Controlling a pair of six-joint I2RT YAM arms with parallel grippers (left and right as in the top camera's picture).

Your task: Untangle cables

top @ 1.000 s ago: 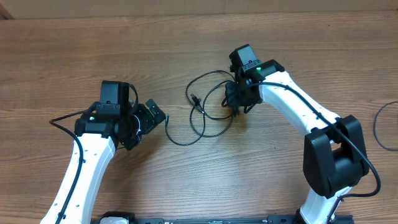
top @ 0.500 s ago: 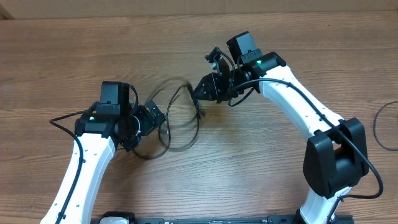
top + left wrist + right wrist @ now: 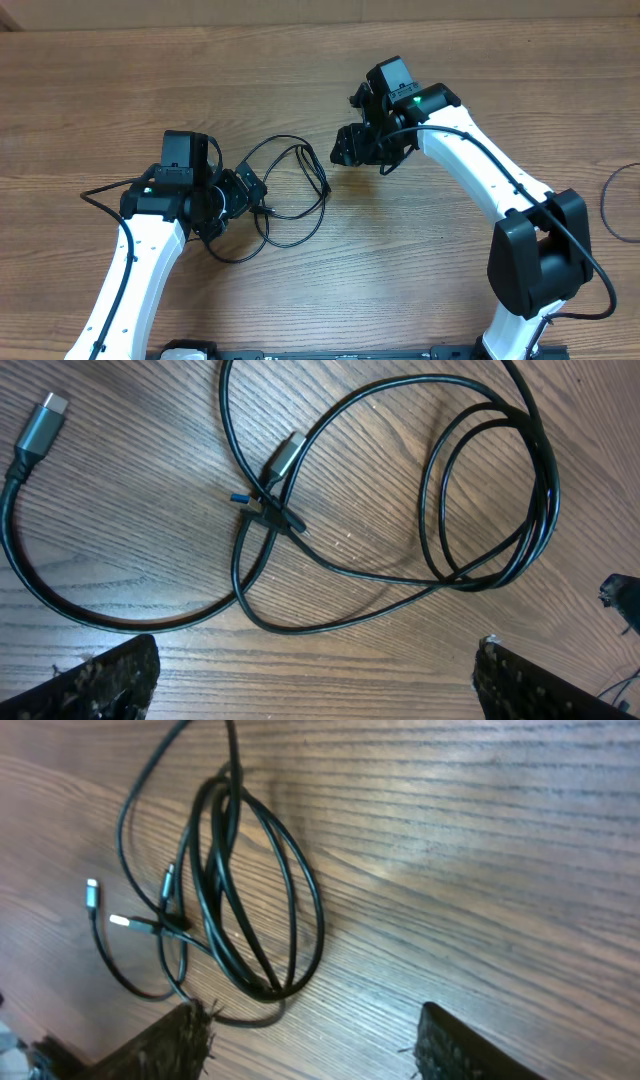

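Two plugs [image 3: 42,420] clear at left wrist (indistinct overhead), cables [image 3: 545,480] looped

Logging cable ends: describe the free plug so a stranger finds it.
On the brown wooden table, a tangle of thin black cables lies near the centre. One grey metal plug lies alone on bare wood at the left wrist view's top left; the other plug sits among crossing cords.

The left hand [image 3: 325,680] gapes wide; the right hand [image 3: 315,1045] seems partly spread.
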